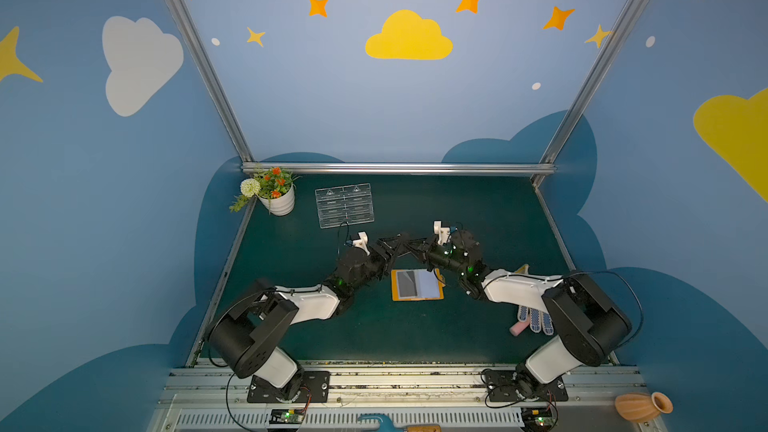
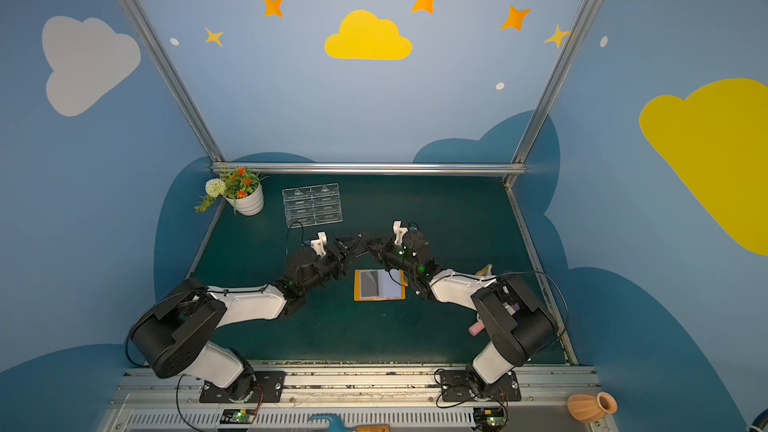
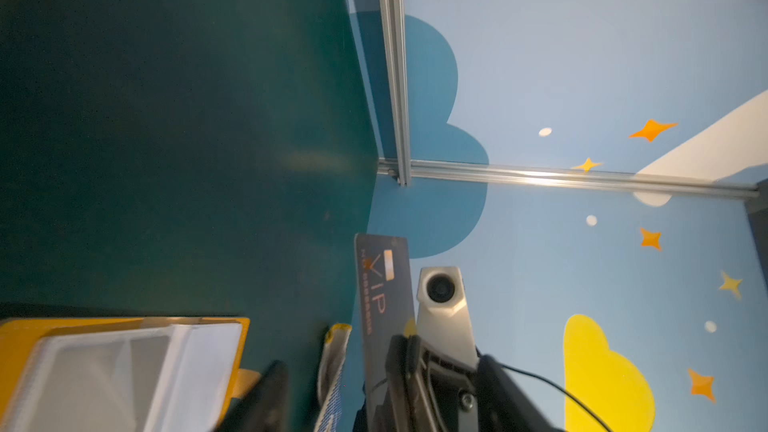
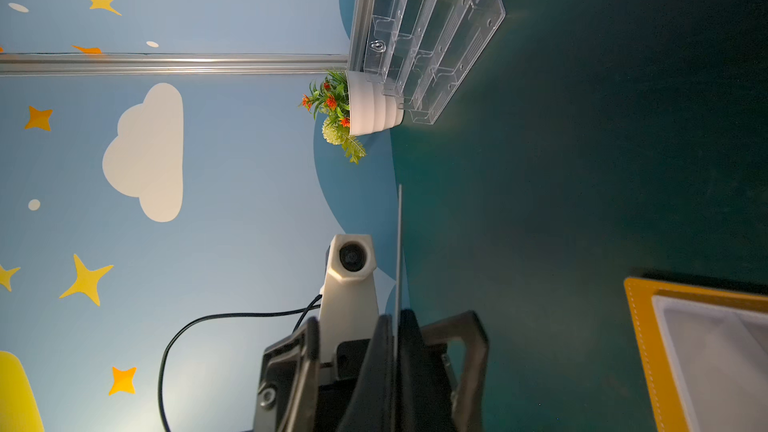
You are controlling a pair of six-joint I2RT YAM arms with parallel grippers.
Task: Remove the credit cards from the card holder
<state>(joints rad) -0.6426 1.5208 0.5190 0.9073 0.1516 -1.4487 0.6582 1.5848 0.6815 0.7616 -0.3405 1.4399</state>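
At the tabletop's point(image 1: 478, 218) centre lies the open holder point(image 1: 417, 297), orange cover down and sleeves up. Just at its 12 o'clock, raised off the surface, the two arms meet. The left end effector point(image 1: 394, 245) is spread wide, its jaws either side of the card point(image 3: 380, 284). The right end effector point(image 4: 397, 326) is clamped on one end of that card. So one card is out and held, not yet set down. A dark shape point(image 1: 406, 283) in the holder's 9 o'clock sleeve may be another card left to pull.
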